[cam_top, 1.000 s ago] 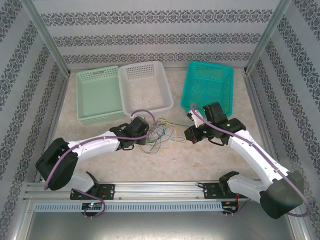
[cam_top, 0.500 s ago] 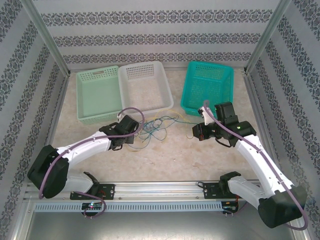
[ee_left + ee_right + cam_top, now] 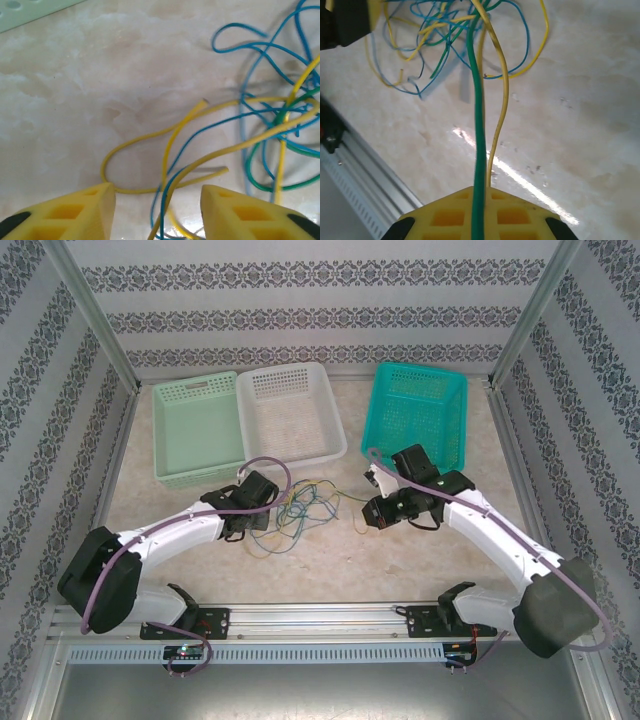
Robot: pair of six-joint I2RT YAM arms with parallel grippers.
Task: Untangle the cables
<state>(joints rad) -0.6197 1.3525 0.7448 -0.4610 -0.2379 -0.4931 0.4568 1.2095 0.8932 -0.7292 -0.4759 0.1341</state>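
now that the left claw [image 3: 156,202] has opened off the cables [image 3: 305,505], the right claw [image 3: 479,195], shut on the green cable [image 3: 478,125], can draw it toward 3 o'clock.

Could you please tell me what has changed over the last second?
The left gripper drew back leftward and opened, letting go of the cables. The right gripper pulled right, then came back left, still shut on the green cable. The baskets stayed put.
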